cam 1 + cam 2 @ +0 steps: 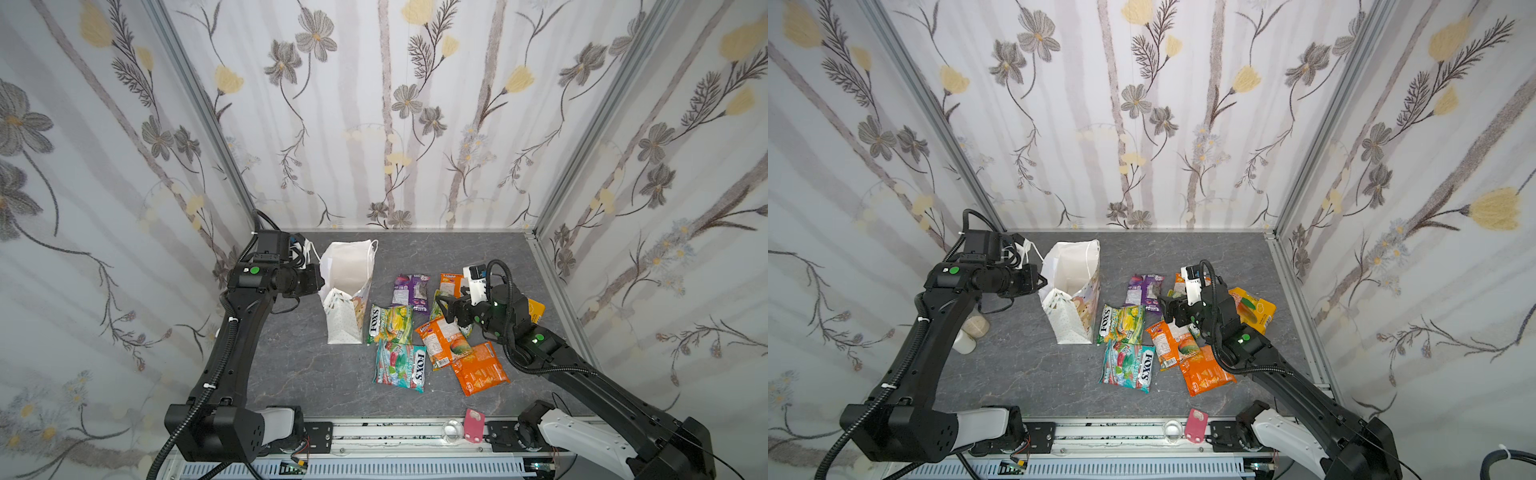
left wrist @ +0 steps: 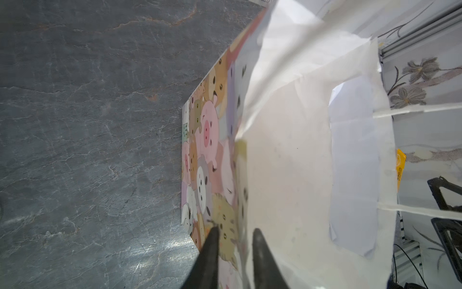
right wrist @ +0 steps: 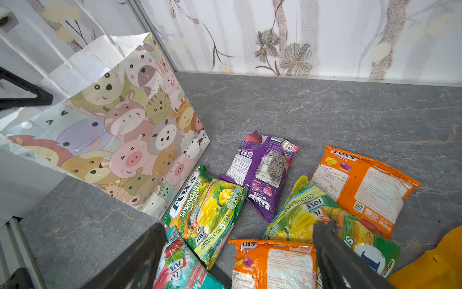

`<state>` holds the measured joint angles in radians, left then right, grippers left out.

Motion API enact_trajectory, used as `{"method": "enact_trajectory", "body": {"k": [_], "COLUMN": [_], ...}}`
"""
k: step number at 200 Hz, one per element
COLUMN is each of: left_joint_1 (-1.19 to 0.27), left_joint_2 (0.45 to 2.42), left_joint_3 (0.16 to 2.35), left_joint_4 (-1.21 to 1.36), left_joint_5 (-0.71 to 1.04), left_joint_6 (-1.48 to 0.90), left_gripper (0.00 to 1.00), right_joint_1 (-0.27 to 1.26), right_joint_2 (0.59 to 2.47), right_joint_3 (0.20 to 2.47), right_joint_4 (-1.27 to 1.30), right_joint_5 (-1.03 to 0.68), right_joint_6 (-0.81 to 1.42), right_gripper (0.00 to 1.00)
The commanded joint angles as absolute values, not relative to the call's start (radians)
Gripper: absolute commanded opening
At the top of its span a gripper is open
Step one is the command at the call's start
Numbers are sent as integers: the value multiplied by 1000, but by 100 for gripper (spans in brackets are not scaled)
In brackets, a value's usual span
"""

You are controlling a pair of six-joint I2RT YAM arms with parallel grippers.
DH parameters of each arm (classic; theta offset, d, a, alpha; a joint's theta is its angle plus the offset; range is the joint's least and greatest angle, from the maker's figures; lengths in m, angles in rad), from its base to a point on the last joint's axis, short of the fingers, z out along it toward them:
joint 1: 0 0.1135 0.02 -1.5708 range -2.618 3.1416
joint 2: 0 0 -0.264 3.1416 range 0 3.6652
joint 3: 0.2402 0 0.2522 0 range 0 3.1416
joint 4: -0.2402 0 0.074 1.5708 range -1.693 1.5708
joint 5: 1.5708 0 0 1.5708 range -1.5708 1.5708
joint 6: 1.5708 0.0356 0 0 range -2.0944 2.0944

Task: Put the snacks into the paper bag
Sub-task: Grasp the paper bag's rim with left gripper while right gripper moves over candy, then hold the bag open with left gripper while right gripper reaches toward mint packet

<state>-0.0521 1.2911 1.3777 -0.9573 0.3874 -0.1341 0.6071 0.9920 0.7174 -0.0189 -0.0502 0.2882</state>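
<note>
Paper bag: broad face crowded with pastel cartoon animals in pink, tan, lilac and grey; narrow side white with tiny dots; inside plain white. Snacks: green-yellow packet printed with yellow fruit; teal packet with red fruit; purple packet; orange packet; yellow-orange packet. Desk: dark grey, veined like slate. Walls: white, pale grey stripes, grey and yellow flowers. My left gripper and my right gripper: black.
</note>
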Motion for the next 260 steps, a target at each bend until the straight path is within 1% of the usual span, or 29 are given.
{"method": "enact_trajectory", "body": {"k": [1,14,18,48,80,110,128,155,174,184,187,197,232,260], "left_joint_1": [-49,-48,-49,-48,-48,-47,-45,-40,-37,-34,-34,-31,-23,-16], "left_joint_2": [1287,1283,1281,1262,1173,1089,1047,1003,974,968,966,967,1017,1062], "left_joint_3": [1382,1392,1397,1446,1481,1464,1434,1347,1242,1204,1192,1166,1144,1167], "left_joint_4": [-976,-976,-976,-957,-907,-871,-865,-830,-763,-726,-716,-688,-656,-676], "left_joint_5": [298,267,260,222,148,79,66,99,184,214,222,246,304,301], "left_joint_6": [-108,-105,-104,-119,-144,-161,-168,-203,-227,-238,-241,-247,-237,-237], "left_gripper": [91,99,100,100,100,100,100,100,100,100,100,100,100,100], "right_joint_1": [613,620,622,636,668,720,754,785,803,813,843,868,921,945], "right_joint_2": [1003,1006,1005,1026,1057,1085,1116,1176,1193,1193,1192,1192,1206,1224], "right_joint_3": [736,742,742,746,796,805,805,799,783,766,762,729,670,639], "right_joint_4": [2,0,-1,-37,-99,-154,-206,-307,-362,-378,-380,-384,-324,-279], "right_joint_5": [-73,-74,-74,-78,-78,-73,-59,-87,-136,-135,-131,-120,-81,-38], "right_joint_6": [298,298,299,305,317,341,362,431,488,512,521,548,648,731], "right_gripper": [90,90,90,90,89,89,89,88,86,85,85,85,85,85]}}
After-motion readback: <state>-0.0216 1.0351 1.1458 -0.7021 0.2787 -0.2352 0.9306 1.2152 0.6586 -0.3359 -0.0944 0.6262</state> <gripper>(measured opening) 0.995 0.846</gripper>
